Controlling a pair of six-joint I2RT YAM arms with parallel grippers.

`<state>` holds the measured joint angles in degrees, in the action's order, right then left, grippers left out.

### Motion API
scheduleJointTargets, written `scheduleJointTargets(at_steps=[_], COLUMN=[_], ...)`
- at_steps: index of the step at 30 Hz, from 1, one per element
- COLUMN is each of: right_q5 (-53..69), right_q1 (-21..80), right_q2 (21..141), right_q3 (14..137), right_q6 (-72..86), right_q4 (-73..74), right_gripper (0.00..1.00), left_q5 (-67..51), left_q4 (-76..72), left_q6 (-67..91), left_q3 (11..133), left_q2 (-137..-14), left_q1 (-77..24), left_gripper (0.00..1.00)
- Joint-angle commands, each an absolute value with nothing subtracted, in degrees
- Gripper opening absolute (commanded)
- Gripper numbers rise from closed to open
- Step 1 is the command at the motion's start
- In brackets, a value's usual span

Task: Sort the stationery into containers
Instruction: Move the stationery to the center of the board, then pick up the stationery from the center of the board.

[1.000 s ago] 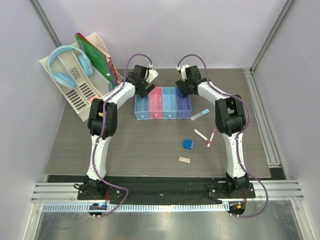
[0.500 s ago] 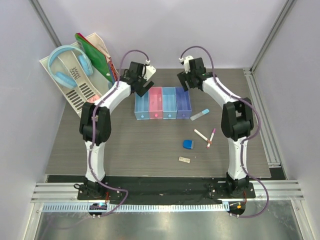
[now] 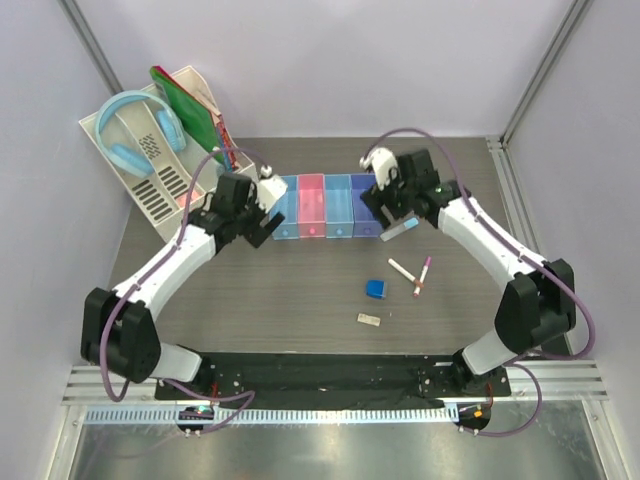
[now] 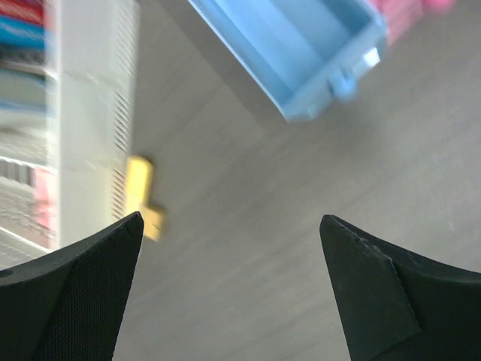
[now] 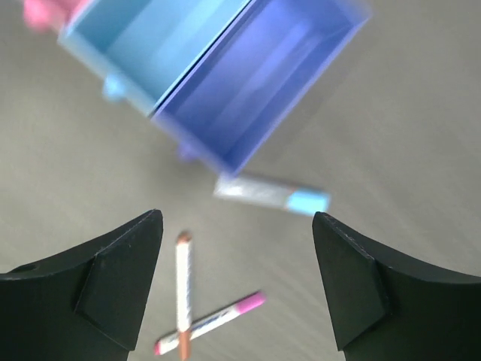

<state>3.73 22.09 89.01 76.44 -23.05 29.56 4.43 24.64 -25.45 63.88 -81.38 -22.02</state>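
Note:
Four joined bins stand in a row: light blue (image 3: pixel 285 208), pink (image 3: pixel 312 205), light blue (image 3: pixel 338 205), purple (image 3: pixel 366 205). My left gripper (image 3: pixel 258 215) is open and empty, just left of the row; its wrist view (image 4: pixel 231 219) shows bare table, the first bin (image 4: pixel 293 53) and a tiny yellow piece (image 4: pixel 143 197) by the rack. My right gripper (image 3: pixel 388 208) is open and empty over the purple bin's front corner (image 5: pixel 237 216). Below it lie the light-blue-and-white tube (image 3: pixel 400 230) (image 5: pixel 270 194) and two crossed pens (image 3: pixel 402 270) (image 3: pixel 423 275) (image 5: pixel 183 293). A blue eraser (image 3: pixel 376 289) and a tan piece (image 3: pixel 369 320) lie nearer.
A white slotted rack (image 3: pixel 150 190) at the back left holds blue headphones (image 3: pixel 135 130) and green and red folders (image 3: pixel 190 110). Its wall shows in the left wrist view (image 4: pixel 83 128). Metal rails run along the right edge (image 3: pixel 520 230).
Both grippers have come forward from behind the bins. The left one now hangs left of the row, the right one over the purple bin's front. No object has moved.

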Motion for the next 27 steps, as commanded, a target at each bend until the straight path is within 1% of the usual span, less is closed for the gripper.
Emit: scheduleJointTargets(at_steps=[1,2,6,12,20,27], right_q5=[5.1,4.3,3.1,1.8,0.3,2.0], right_q1=[25.0,25.5,26.7,29.1,30.9,33.7], right_q2=[84.6,84.0,83.5,83.0,79.7,76.0], right_q3=[63.1,61.1,54.2,49.5,50.0,52.6], right_q6=[-28.7,-29.1,-29.7,-31.8,-33.4,-32.9], right_q4=[29.2,28.4,26.1,24.8,26.4,32.8], right_gripper=[0.86,0.86,0.84,0.84,0.84,0.84], left_q5=[1.5,1.5,1.2,1.9,2.8,8.3], left_q4=[22.9,22.7,22.4,23.6,25.1,20.4], left_q6=[-26.2,-26.5,-26.9,-27.0,-26.0,-25.9], left_q3=[54.0,50.8,44.8,38.8,34.8,31.3], left_q2=[-75.5,-73.5,-69.0,-62.2,-57.3,-57.0], left_q1=[-22.3,-22.3,-22.3,-22.2,-22.3,-22.2], left_gripper=[1.0,1.0,1.0,1.0,1.0,1.0])
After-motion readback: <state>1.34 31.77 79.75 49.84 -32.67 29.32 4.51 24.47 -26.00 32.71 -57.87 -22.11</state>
